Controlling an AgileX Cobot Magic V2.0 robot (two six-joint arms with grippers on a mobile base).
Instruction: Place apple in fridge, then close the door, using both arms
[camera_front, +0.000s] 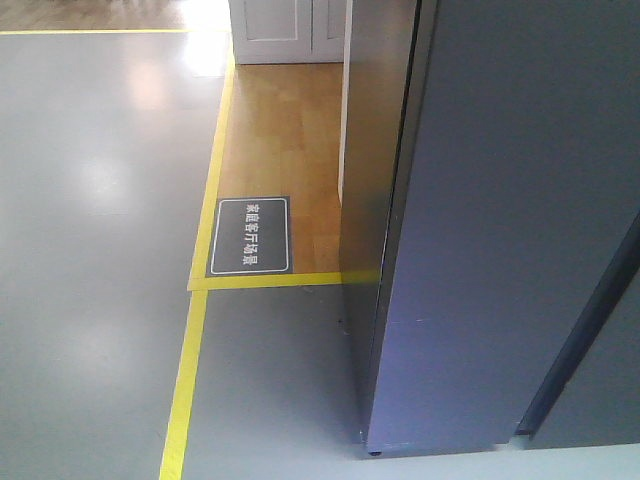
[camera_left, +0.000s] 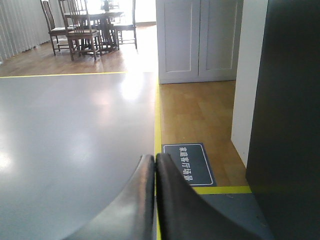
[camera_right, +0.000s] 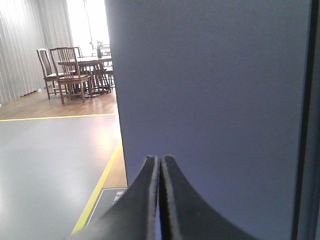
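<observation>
Nearest the front-facing camera stands the fridge (camera_front: 500, 230), a tall dark grey cabinet filling the right half of the view, its grey face shut flat with a thin dark seam running down its left edge and its lower corner resting on the grey floor (camera_front: 90, 250). A yellow floor line (camera_front: 190, 370) runs up past it and frames a patch of wooden flooring (camera_front: 285, 140), on which a dark floor sign (camera_front: 250, 236) with white characters lies just beside the cabinet's side. No arm and no apple show in this view. From the left wrist camera, the left gripper (camera_left: 155, 162) fills the bottom centre, its two black fingers (camera_left: 175, 200) pressed together with nothing between them, hanging above the yellow line. The same sign sits just beyond the fingertips, the fridge's dark side rises at the right edge, a pale grey cupboard (camera_left: 197, 40) stands behind the wooden patch, and a dining table with chairs (camera_left: 87, 25) stands well apart at the far left. From the right wrist camera, the right gripper (camera_right: 160, 162) points straight at the door (camera_right: 215, 100), whose flat dark grey outside fills most of the view; its fingers (camera_right: 180, 205) are also pressed together, holding nothing. Whether the tips touch the panel cannot be told. The apple is not visible anywhere.
</observation>
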